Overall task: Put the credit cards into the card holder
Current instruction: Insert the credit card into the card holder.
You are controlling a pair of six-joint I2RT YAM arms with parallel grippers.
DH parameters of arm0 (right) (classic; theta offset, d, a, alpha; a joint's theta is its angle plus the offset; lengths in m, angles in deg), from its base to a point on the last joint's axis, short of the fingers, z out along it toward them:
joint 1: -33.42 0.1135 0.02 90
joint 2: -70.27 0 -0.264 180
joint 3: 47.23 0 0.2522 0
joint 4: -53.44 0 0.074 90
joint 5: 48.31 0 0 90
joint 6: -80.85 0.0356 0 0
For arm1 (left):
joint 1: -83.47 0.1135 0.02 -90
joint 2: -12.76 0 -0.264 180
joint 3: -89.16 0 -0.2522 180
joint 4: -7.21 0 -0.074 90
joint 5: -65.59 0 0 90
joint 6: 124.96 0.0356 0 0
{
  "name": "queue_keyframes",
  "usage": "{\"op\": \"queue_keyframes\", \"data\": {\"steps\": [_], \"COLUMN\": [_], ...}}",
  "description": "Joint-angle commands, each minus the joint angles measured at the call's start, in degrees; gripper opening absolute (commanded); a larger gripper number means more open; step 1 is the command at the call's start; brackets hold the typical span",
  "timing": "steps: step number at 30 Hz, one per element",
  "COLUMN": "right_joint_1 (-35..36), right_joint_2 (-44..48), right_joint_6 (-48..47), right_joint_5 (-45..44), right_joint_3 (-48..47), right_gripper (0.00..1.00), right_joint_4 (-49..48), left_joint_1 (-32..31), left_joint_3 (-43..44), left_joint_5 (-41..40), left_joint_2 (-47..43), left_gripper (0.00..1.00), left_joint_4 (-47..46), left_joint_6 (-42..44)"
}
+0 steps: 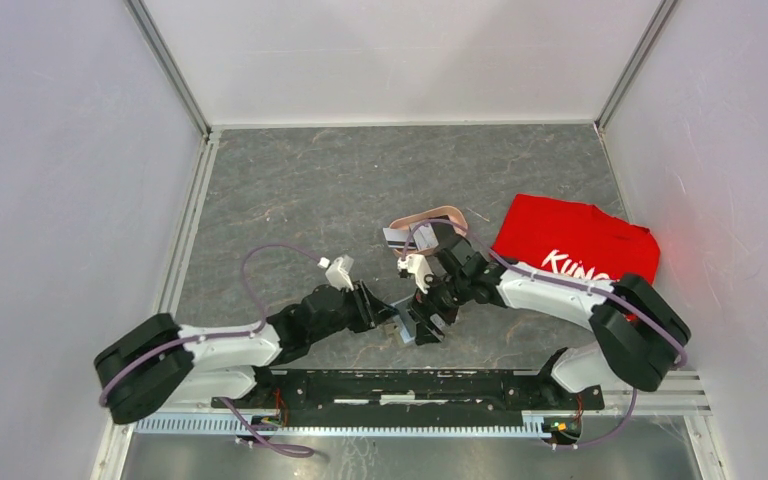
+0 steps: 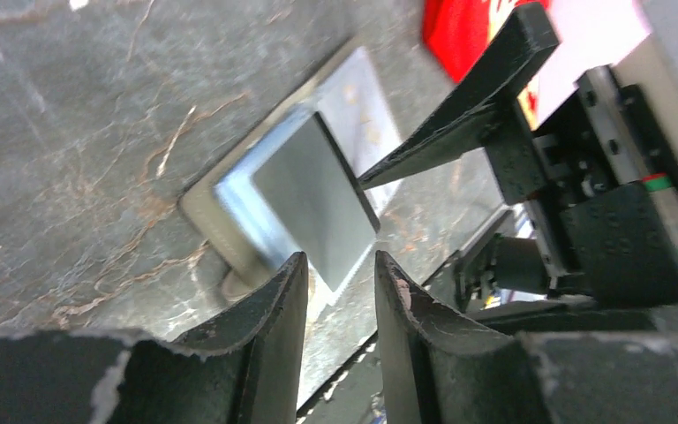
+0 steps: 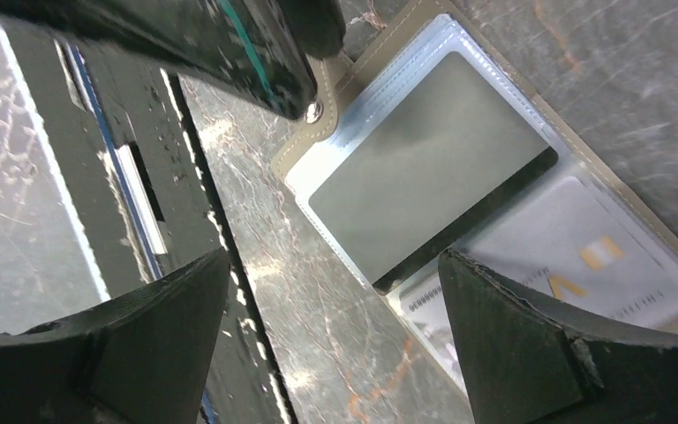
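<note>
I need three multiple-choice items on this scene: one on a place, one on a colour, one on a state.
1. The card holder lies: A left of the red cloth; B on it; C right of it.
2. The card half inside its pocket is: A blue; B green; C grey.
3. The right end effector is: A shut; B open; C shut on a card.
Key: 1 A, the cloth lies to its right; 2 C, seen in the right wrist view; 3 B, fingers wide apart, gripping nothing.
</note>
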State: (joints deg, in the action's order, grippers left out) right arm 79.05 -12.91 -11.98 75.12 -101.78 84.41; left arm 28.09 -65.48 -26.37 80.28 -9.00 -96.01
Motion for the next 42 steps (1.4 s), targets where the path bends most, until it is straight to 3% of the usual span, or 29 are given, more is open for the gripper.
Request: {"op": "queue_keyframes", "data": {"steps": [1,3,7,11,12,17,21,24,29,31,36,38,42], "right_joint_1": [-0.15,-1.32,-5.81,-11.99,-13.51,-17.15,-18.12,-18.14,-18.71,-21.13,-26.15,-28.02,-28.45], "right_joint_2": [6.0,7.29,8.15,10.84,12.15,21.81,26.75,25.82,21.95,23.39,31.93,34.97,33.05], "right_joint_6": [-13.33,-19.86,-32.8,-41.63,-42.86,-47.07,-45.62,-46.84,-49.66,-49.36,-37.41,-34.62,-37.05], "right_joint_5": [-3.12,-0.67,7.38,13.4,13.83,11.64,8.3,10.23,20.16,21.64,20.5,21.11,18.84], "right_joint_3": [-1.08,-1.26,-4.41,-9.27,-10.03,-9.85,-8.33,-8.1,-9.23,-6.33,9.25,15.48,12.6], "right_gripper": [0.98,0.98,0.98,0.98,0.98,0.98,0.98,0.98,0.98,0.98,0.98,0.98,0.98], "right_joint_4": [3.52,6.2,14.84,23.06,23.73,23.1,19.13,18.17,18.15,16.18,-1.42,-7.16,-2.79], "left_joint_1": [-0.26,-0.26,-0.26,-0.26,-0.26,-0.11,-0.17,-0.22,-1.48,-6.2,-19.64,-22.18,-24.33], "left_joint_3": [-0.7,-0.72,0.82,0.15,-0.44,-4.26,-3.65,-1.82,1.95,2.82,7.62,8.69,11.78], "left_joint_5": [-4.85,-6.86,-10.96,-12.46,-11.85,-7.33,-3.39,-0.17,5.5,0.69,-18.81,-21.21,-22.21], "left_joint_2": [-9.0,-13.93,-23.67,-33.09,-35.19,-43.51,-44.94,-42.17,-30.37,-26.96,-20.1,-16.42,-8.74], "left_gripper": [0.41,0.45,0.63,0.98,0.99,1.0,1.0,1.0,0.95,0.95,0.96,0.95,0.91], "left_joint_4": [2.31,4.75,11.12,13.82,13.26,7.85,7.6,8.33,6.79,6.92,15.47,15.92,15.16], "left_joint_6": [4.78,7.23,12.31,13.53,13.43,10.37,7.82,6.42,1.7,1.59,1.11,-0.98,-2.59]}}
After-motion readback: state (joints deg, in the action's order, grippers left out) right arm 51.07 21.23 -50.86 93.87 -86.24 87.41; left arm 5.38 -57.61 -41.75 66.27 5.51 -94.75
